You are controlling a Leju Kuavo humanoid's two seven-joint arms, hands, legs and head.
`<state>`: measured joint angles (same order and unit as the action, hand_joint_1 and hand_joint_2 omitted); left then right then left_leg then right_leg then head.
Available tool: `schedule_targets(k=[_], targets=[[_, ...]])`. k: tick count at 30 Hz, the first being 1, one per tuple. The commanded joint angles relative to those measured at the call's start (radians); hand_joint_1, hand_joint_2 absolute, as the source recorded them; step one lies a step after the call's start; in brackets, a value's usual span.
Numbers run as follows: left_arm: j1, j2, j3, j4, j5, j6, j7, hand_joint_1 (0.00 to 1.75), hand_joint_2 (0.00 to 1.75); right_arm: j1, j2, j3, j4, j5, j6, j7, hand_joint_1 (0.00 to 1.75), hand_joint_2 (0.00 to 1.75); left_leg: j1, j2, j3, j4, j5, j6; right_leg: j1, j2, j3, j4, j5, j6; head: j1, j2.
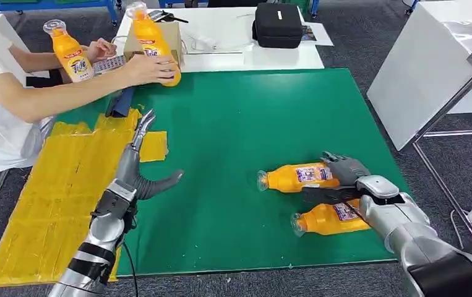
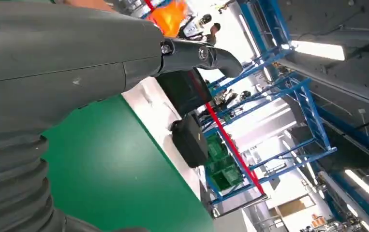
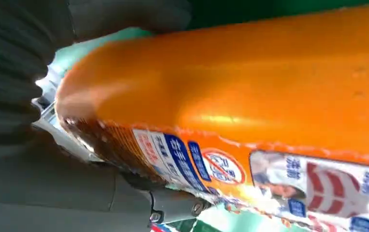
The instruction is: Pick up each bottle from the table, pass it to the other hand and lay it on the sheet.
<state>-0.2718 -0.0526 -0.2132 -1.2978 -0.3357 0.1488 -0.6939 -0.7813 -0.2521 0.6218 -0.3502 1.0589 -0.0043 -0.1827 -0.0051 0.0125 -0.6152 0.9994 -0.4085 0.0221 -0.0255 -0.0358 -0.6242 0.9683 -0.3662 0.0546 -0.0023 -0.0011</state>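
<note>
Two orange bottles lie on their sides on the green mat, caps pointing left. My right hand wraps the base end of the farther bottle, fingers over the top and thumb beneath; the bottle still rests on the mat. In the right wrist view that bottle sits right against my right hand. The nearer bottle lies just in front of my right wrist. My left hand hovers open and holding nothing at the edge of the yellow sheet, fingers pointing away. The left wrist view shows the left hand above the mat.
A person at the far left is beside an upright orange bottle and grips another at the mat's back-left corner. A white table behind carries a black bag and a cardboard box. A white panel stands to the right.
</note>
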Motion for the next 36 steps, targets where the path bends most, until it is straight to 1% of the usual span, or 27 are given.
schedule_targets(k=[1,5,7,9,10,12,13,14,15,17,19,20,21,22,23,24,25,27,28,29,30,31,32,33,34,35,36], targets=[[-0.055,0.0,-0.014,0.103,0.006,-0.002,-0.004,0.0,1.75,0.033,0.012,0.046,0.094,0.012,0.051,0.004,1.75,1.75,0.002,-0.004,0.003,-0.001,0.0,-0.001,0.002,-0.001,0.004,-0.002,-0.001,-0.002,0.0,0.0],[-0.047,0.003,-0.013,0.088,0.005,-0.001,-0.004,0.0,1.75,0.031,0.022,0.04,0.079,0.018,-0.018,0.007,1.75,1.75,0.002,-0.004,0.004,-0.001,0.0,-0.002,0.002,-0.001,0.006,-0.002,-0.001,-0.003,0.0,0.0],[-0.034,0.006,-0.01,0.065,0.005,-0.001,-0.004,0.0,1.75,0.028,0.033,0.038,0.067,0.033,-0.1,0.021,1.75,1.75,0.003,-0.003,0.005,-0.001,-0.001,-0.002,0.002,0.0,0.006,-0.002,-0.001,-0.003,0.0,0.0],[-0.026,0.006,-0.008,0.052,0.002,0.0,0.0,0.0,1.75,0.026,0.04,0.042,0.061,0.05,-0.141,0.043,1.75,1.75,0.003,-0.002,0.005,-0.001,-0.001,-0.002,0.003,0.001,0.007,-0.002,-0.001,-0.003,0.0,0.0],[-0.019,0.005,-0.008,0.04,-0.005,-0.001,0.007,0.0,1.75,0.022,0.05,0.036,0.06,0.068,-0.203,0.09,1.75,1.75,0.002,0.0,0.004,-0.001,-0.001,-0.001,0.002,0.002,0.005,-0.001,0.0,-0.002,0.0,0.0],[-0.002,-0.001,-0.004,0.019,-0.019,0.003,0.029,0.0,1.75,0.02,0.075,-0.009,0.042,0.109,-0.408,0.247,1.75,1.75,0.002,0.001,0.003,0.0,-0.001,-0.001,0.002,0.004,0.004,-0.001,0.0,-0.002,0.0,0.0],[0.002,-0.003,-0.001,0.014,-0.02,0.003,0.033,0.0,1.75,0.024,0.083,-0.032,0.033,0.108,-0.466,0.269,1.75,1.75,0.002,0.002,0.003,0.0,-0.001,-0.001,0.001,0.004,0.003,-0.001,0.0,-0.002,0.0,0.0],[0.008,-0.006,0.003,0.007,-0.02,0.001,0.041,0.0,1.75,0.037,0.095,-0.083,0.012,0.094,-0.566,0.29,1.75,1.75,0.002,0.003,0.003,0.0,-0.001,-0.002,0.002,0.006,0.004,-0.001,0.0,-0.003,0.0,0.0],[0.012,-0.006,0.004,0.003,-0.018,-0.002,0.044,0.0,1.75,0.045,0.098,-0.104,-0.001,0.091,-0.61,0.299,1.75,1.75,0.002,0.002,0.003,-0.001,-0.001,-0.002,0.002,0.005,0.004,-0.001,0.0,-0.003,0.0,0.0],[0.012,-0.006,0.004,0.003,-0.018,-0.002,0.044,0.0,1.75,0.045,0.098,-0.104,-0.001,0.091,-0.61,0.299,1.75,1.75,0.001,0.001,0.0,-0.001,0.0,-0.001,0.0,0.002,0.001,0.0,0.0,-0.002,0.0,0.0],[0.021,-0.005,0.006,-0.005,-0.015,-0.009,0.049,0.0,1.75,0.067,0.092,-0.129,-0.042,0.12,-0.694,0.338,1.75,1.75,0.001,0.001,0.0,0.0,-0.001,-0.001,0.001,0.003,0.001,0.001,0.0,-0.002,0.0,0.0],[0.033,-0.008,0.008,-0.016,-0.018,-0.02,0.054,0.0,1.75,0.139,0.081,-0.24,-0.232,0.205,-0.694,0.429,1.75,1.75,0.001,0.001,-0.001,0.0,0.0,-0.001,0.001,0.002,0.0,0.0,0.0,-0.001,0.0,0.0],[0.042,-0.009,0.008,-0.022,-0.018,-0.035,0.064,0.0,1.75,0.197,0.108,-0.368,-0.35,0.276,-0.694,0.407,1.75,1.75,0.002,0.002,0.001,0.0,-0.001,-0.002,0.002,0.004,0.002,0.0,-0.001,-0.003,0.0,0.0],[0.047,-0.011,0.011,-0.025,-0.014,-0.049,0.069,0.0,1.75,0.25,0.152,-0.5,-0.461,0.3,-0.694,0.336,1.75,1.75,0.001,0.001,0.0,-0.001,-0.001,-0.001,0.001,0.003,0.001,0.0,0.0,-0.002,0.0,0.0],[0.052,-0.014,0.014,-0.025,-0.004,-0.066,0.072,0.0,1.75,0.283,0.195,-0.601,-0.542,0.316,-0.694,0.275,1.75,1.75,0.001,0.003,-0.001,-0.001,0.0,-0.001,0.001,0.004,0.0,0.0,0.001,-0.001,0.0,0.0],[0.059,-0.016,0.021,-0.029,0.017,-0.094,0.074,0.0,1.75,0.328,0.265,-0.724,-0.656,0.318,-0.694,0.163,1.75,1.75,0.002,0.004,0.001,-0.001,-0.002,-0.002,0.002,0.007,0.002,0.0,-0.001,-0.003,0.0,0.0],[0.064,-0.017,0.023,-0.031,0.029,-0.106,0.073,0.0,1.75,0.344,0.294,-0.761,-0.703,0.294,-0.694,0.114,1.75,1.75,0.002,0.004,-0.002,-0.001,-0.001,-0.002,0.001,0.006,-0.001,0.001,0.0,-0.002,0.0,0.0],[0.087,-0.018,0.035,-0.047,0.078,-0.162,0.08,0.0,1.75,0.407,0.423,-0.904,-0.856,0.192,-0.694,-0.114,1.75,1.75,0.003,0.007,-0.001,0.0,-0.004,-0.003,0.002,0.011,-0.001,0.002,-0.001,-0.004,0.0,0.0],[0.094,-0.017,0.036,-0.05,0.093,-0.185,0.084,0.0,1.75,0.416,0.449,-0.927,-0.866,0.163,-0.694,-0.166,1.75,1.75,0.002,0.005,-0.004,-0.001,-0.002,-0.002,0.002,0.008,-0.004,0.002,0.0,-0.003,0.0,0.0],[0.108,-0.018,0.04,-0.056,0.118,-0.219,0.091,0.0,1.75,0.438,0.494,-0.952,-0.889,0.083,-0.694,-0.258,1.75,1.75,0.002,0.004,-0.005,0.0,-0.002,-0.003,0.002,0.007,-0.005,0.003,-0.001,-0.003,-0.001,0.0],[0.122,-0.016,0.04,-0.063,0.135,-0.247,0.092,0.0,1.75,0.469,0.515,-0.943,-0.92,0.029,-0.694,-0.302,1.75,1.75,0.003,0.003,-0.003,0.0,-0.003,-0.003,0.003,0.007,-0.003,0.002,-0.002,-0.004,-0.001,0.0],[0.122,-0.016,0.04,-0.063,0.135,-0.247,0.092,0.0,1.75,0.469,0.515,-0.943,-0.92,0.029,-0.694,-0.302,1.75,1.75,0.002,-0.001,-0.007,-0.001,-0.001,-0.002,0.002,0.002,-0.005,0.001,-0.001,-0.002,0.0,0.0],[0.122,-0.016,0.04,-0.063,0.135,-0.247,0.092,0.0,1.75,0.469,0.515,-0.943,-0.92,0.029,-0.694,-0.302,1.75,1.75,0.003,-0.005,-0.007,-0.001,-0.001,-0.002,0.003,-0.001,-0.005,0.001,-0.003,-0.003,-0.001,0.0],[0.122,-0.016,0.04,-0.063,0.135,-0.247,0.092,0.0,1.75,0.469,0.515,-0.943,-0.92,0.029,-0.694,-0.302,1.75,1.75,0.005,-0.005,-0.005,0.0,-0.002,-0.002,0.004,-0.001,-0.003,0.002,-0.005,-0.004,0.0,0.0],[0.134,-0.016,0.039,-0.072,0.151,-0.274,0.095,0.0,1.75,0.495,0.52,-0.909,-0.935,-0.048,-0.694,-0.331,1.75,1.75,0.004,-0.006,-0.006,0.0,-0.002,-0.002,0.003,-0.003,-0.004,0.002,-0.005,-0.004,0.0,0.0],[0.141,-0.015,0.039,-0.083,0.176,-0.311,0.102,0.0,1.75,0.523,0.495,-0.835,-0.946,-0.136,-0.694,-0.332,1.75,1.75,0.004,-0.006,-0.008,-0.001,-0.001,-0.002,0.003,-0.004,-0.005,0.001,-0.004,-0.004,0.0,0.0],[0.145,-0.015,0.036,-0.086,0.215,-0.359,0.111,0.0,1.75,0.546,0.477,-0.76,-0.966,-0.241,-0.69,-0.329,1.75,1.75,0.004,-0.005,-0.006,0.0,-0.002,-0.002,0.003,-0.002,-0.003,0.001,-0.005,-0.005,0.0,0.0]])
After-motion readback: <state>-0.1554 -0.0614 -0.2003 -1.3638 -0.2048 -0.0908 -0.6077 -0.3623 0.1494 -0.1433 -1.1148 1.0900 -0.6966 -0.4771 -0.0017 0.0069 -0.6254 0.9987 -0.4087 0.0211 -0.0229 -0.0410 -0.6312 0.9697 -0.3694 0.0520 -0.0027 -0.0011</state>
